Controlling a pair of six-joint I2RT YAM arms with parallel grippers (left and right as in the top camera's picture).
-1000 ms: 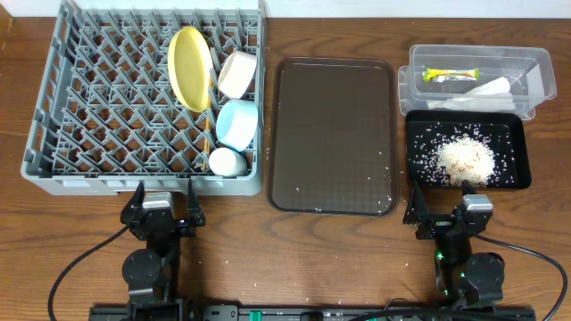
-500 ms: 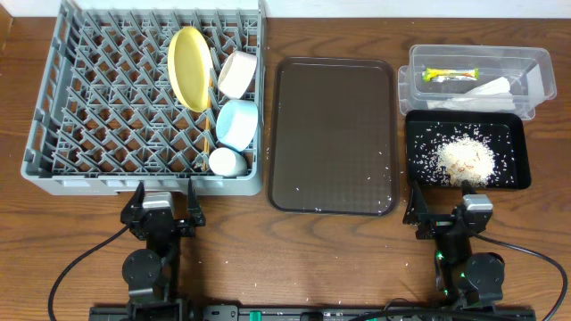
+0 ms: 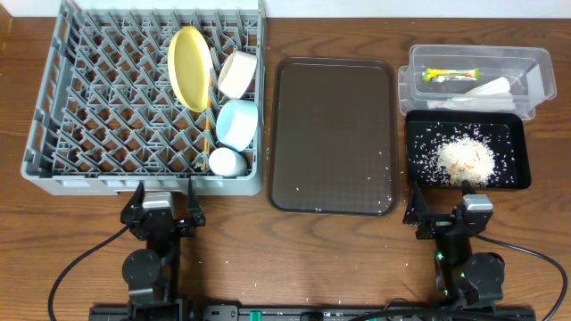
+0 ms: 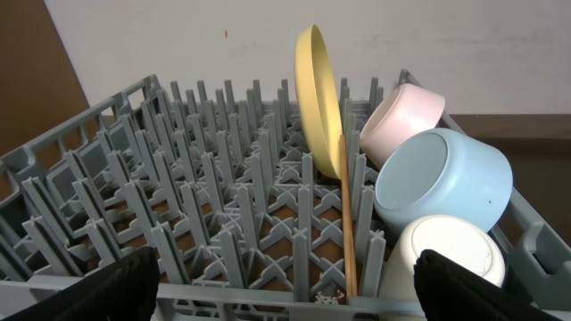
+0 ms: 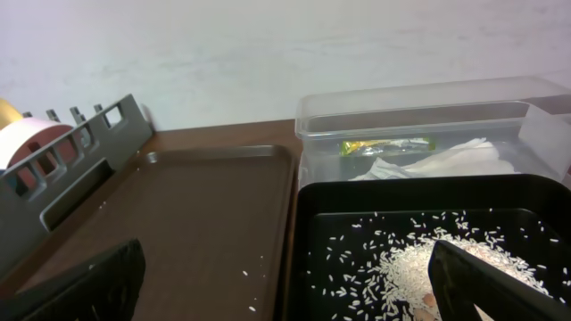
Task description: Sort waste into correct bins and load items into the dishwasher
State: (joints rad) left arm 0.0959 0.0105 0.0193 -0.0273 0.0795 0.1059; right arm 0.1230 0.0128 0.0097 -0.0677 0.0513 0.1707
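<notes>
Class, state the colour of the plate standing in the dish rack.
Yellow plate; clearest in left wrist view.

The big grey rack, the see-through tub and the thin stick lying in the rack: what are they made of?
The large square grey rack looks like matte moulded plastic: one even colour, pegs formed in one piece. The clear rectangular tub seems glossy thin plastic; the green-yellow wrapper and white napkin show through it. The thin pale stick looks like bare wood, perhaps bamboo.
</notes>
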